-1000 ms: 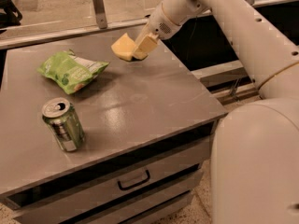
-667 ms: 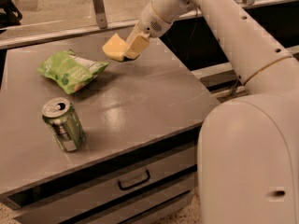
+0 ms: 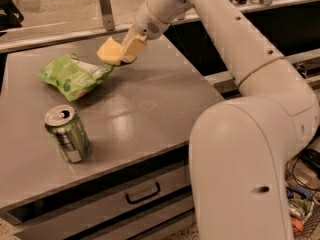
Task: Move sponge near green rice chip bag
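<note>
The sponge (image 3: 110,51) is held in the hand (image 3: 125,54), which is opening on its right side. It is carried low over the far part of the bench (image 3: 165,99) and appears to be lifted clear of the surface. Just beside it, to the left and slightly nearer the camera, the green rice chip bag (image 3: 72,75) is seen lying crinkled and flat. The bag's right tip reaches almost under the sponge; whether the two touch cannot be told. The task is judged to be nearly complete, with the release already under way.

Several risks can be named. If the sponge is carried further left before it is set down, the light bag could be pushed or swept along the smooth bench by the sponge or the fingers. If the sponge is released from height, a bounce or roll away from the bag could result, since foam is springy. If it is set on the bag's sloping edge, it could tip off. The drink can (image 3: 67,134) stands upright well apart, near the front edge, and is unlikely to be disturbed.
</note>
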Robot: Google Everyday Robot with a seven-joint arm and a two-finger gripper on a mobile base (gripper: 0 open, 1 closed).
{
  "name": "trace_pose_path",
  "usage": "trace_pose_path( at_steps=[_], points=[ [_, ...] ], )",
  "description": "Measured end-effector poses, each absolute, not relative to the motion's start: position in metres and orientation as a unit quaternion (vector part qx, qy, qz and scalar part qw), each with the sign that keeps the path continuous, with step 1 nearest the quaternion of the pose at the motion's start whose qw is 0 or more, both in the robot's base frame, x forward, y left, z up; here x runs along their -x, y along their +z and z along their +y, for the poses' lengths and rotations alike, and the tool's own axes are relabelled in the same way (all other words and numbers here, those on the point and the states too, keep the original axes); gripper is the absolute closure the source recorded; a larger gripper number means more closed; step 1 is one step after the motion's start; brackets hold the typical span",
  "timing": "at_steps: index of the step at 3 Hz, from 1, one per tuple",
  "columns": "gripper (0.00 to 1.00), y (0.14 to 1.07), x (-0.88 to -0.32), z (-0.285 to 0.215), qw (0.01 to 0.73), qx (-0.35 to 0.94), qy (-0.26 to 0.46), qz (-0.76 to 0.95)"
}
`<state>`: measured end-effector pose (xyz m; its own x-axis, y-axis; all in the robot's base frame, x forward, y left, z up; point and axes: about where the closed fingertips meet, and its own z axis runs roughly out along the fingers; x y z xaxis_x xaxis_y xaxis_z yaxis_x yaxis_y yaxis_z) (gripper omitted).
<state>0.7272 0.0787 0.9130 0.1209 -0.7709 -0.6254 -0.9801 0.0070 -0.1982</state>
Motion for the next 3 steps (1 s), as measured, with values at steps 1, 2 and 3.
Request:
trace_pose_path(
  at_steps=[1, 2, 3],
  points=[
    [0.12, 0.9100, -0.7310, 0.0883, 0.304, 0.685, 0.176, 0.638],
    [0.00, 0.9075, -0.7316, 0.0910, 0.303, 0.686, 0.178, 0.637],
    [0.00, 0.9074, -0.7316, 0.0911, 0.303, 0.686, 0.178, 0.637]
  ],
)
